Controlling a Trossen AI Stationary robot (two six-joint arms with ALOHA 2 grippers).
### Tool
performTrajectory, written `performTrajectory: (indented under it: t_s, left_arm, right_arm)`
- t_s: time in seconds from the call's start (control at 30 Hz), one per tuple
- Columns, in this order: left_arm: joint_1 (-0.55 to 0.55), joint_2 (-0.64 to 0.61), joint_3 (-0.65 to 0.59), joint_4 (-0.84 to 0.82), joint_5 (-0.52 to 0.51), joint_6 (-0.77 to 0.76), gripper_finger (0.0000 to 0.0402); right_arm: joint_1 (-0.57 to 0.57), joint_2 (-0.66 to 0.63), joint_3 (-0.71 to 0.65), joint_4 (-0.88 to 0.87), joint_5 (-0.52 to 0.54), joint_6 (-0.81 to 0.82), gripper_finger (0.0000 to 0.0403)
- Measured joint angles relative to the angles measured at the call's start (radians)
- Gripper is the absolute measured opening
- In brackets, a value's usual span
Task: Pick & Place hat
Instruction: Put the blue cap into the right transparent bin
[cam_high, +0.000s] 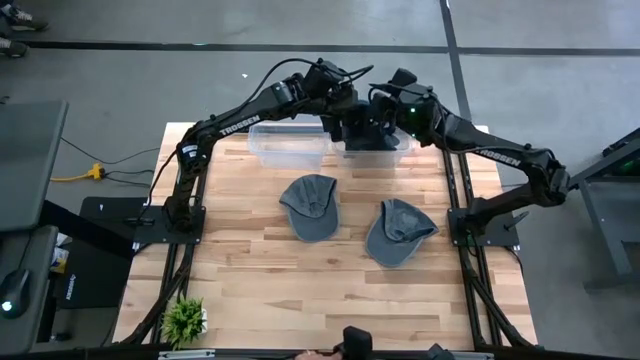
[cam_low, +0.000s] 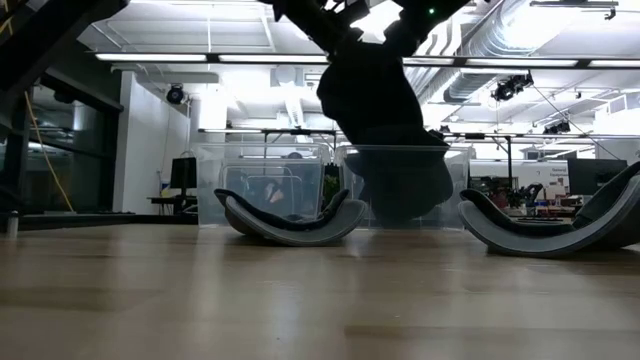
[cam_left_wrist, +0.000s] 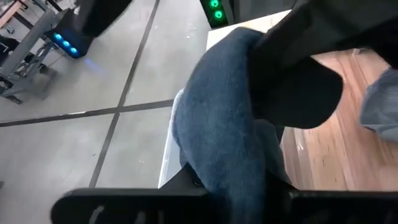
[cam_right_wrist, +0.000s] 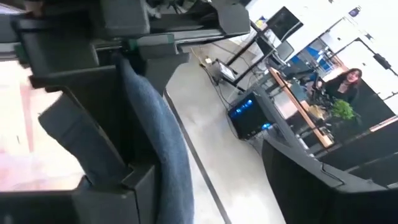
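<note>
A grey concrete floor crossed by dark seam lines surrounds the pale wooden slatted worktop, with a yellow cable plug lying off its left edge. Behind it, long ceiling strip lights brighten exposed silver ducts and cluttered desks.

My desk has a light wooden plank top. A small green potted plant stands at its near left corner. On the grey floor to the left of the desk, a yellow plug lies on a cable. Dark lines run across the floor beyond the desk. In the low view, the room behind the desk shows ceiling strip lights and pipework overhead. In my right wrist view, a person sits far off at a workstation, with a green plant just beside and a blue-lit unit on the floor nearer.
</note>
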Motion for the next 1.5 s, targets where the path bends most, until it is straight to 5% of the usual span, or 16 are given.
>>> performTrajectory:
  t_s: [0.57, 0.77, 1.0, 1.5]
  left_arm:
    - [-0.023, 0.000, 0.000, 0.001, 0.000, 0.035, 0.0000]
    - [-0.023, 0.000, 0.000, 0.004, 0.000, 0.035, 0.0000]
    - [-0.023, 0.000, 0.000, 0.008, -0.005, 0.034, 0.0000]
    - [-0.024, 0.000, 0.000, 0.012, -0.081, 0.075, 0.0018]
  right_arm:
    - [-0.027, 0.002, 0.011, -0.045, -0.172, 0.006, 0.0221]
    - [-0.038, 0.002, 0.010, -0.061, -0.202, 0.013, 0.0154]
    - [-0.037, 0.002, 0.009, -0.075, -0.208, 0.012, 0.0016]
    - [-0.039, 0.003, 0.009, -0.074, -0.155, 0.035, 0.0003]
